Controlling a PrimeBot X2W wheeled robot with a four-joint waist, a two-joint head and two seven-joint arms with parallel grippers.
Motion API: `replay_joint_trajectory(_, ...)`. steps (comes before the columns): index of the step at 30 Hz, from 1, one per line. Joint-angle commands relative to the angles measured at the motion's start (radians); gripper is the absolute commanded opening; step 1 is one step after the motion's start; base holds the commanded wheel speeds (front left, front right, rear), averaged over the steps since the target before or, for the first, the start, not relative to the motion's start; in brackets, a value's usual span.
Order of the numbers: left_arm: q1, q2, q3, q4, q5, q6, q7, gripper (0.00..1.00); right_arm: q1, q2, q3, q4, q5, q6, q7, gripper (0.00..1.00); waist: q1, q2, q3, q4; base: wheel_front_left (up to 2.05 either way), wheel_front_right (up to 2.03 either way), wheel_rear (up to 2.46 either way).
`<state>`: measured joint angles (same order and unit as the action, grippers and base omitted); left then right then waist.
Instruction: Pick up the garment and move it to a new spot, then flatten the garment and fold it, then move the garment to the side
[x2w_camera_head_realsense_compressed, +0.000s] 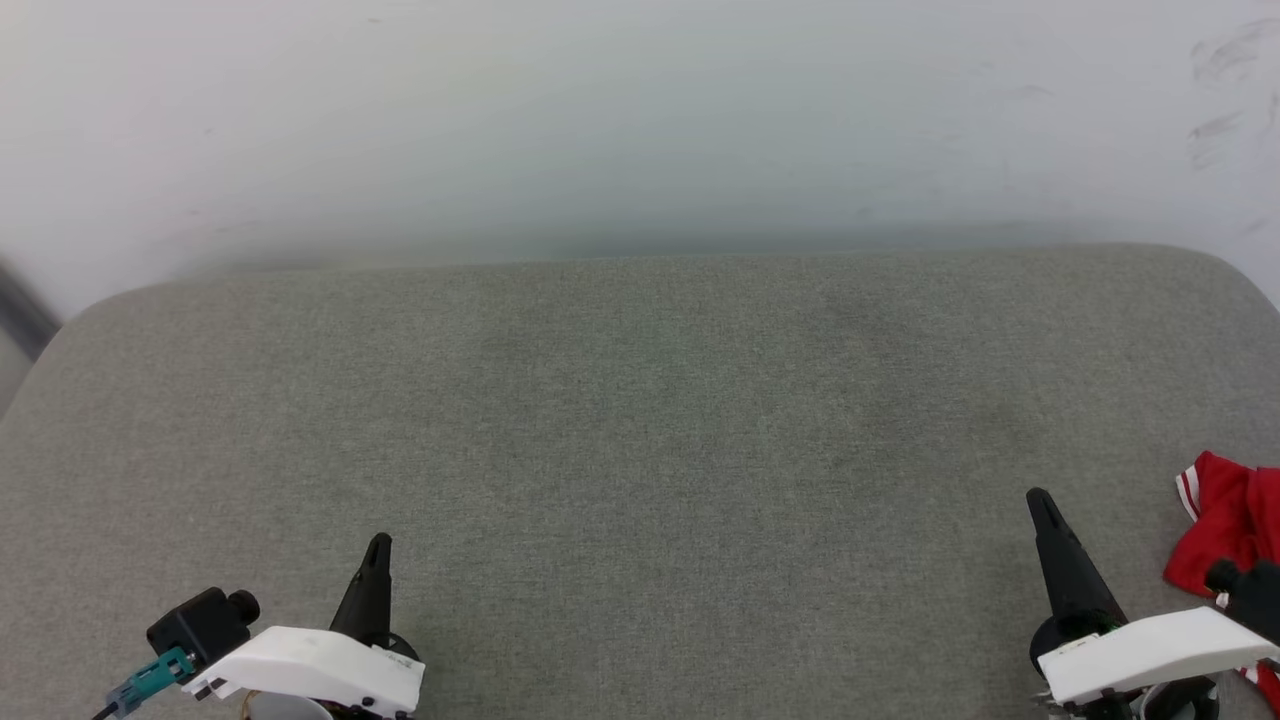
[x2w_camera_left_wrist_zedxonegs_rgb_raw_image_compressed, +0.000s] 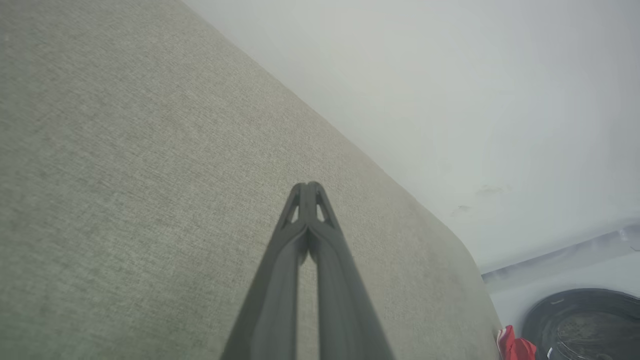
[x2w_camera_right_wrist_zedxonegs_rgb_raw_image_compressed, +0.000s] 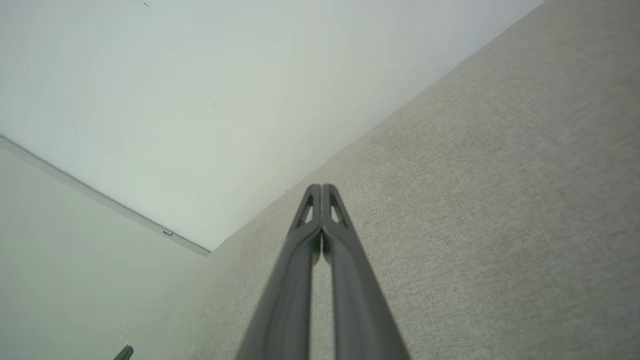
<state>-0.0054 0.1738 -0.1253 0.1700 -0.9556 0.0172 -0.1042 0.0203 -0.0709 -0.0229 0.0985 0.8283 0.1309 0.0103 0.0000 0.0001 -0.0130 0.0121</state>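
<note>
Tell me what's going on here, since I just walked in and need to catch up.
A two-armed robot faces a grey padded surface. Nothing is being handled: the left gripper and right gripper are both shut and empty near the front edge. The garment, a red jersey, lies bunched at the surface's far right, beside the right arm, with neither gripper's fingers on it. Picking it up has not yet begun.

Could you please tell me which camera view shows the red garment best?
The head view: the garment lies bunched at the right edge, red with striped trim, cropped by the frame. The left wrist view catches a small red scrap of it low on the right. The right wrist view faces the cushion.
</note>
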Motion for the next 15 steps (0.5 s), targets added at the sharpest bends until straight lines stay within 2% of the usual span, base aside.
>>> replay_joint_trajectory(1, -0.024, -0.003, 0.011, -0.004, -0.025, -0.008, 0.005, 0.0, -0.031, -0.009, -0.004, -0.006, 0.032, 0.0, 0.004, 0.0, 0.0, -0.0001, 0.0, 0.0, 0.0, 0.0, 0.0)
replay_joint_trajectory(15, -0.043, -0.025, 0.057, 0.012, -0.174, -0.04, 0.048, 0.0, -0.056, -0.008, -0.016, 0.028, 0.208, 0.0, 0.02, 0.0, 0.0, -0.0001, 0.003, -0.002, 0.0, 0.0, 0.0)
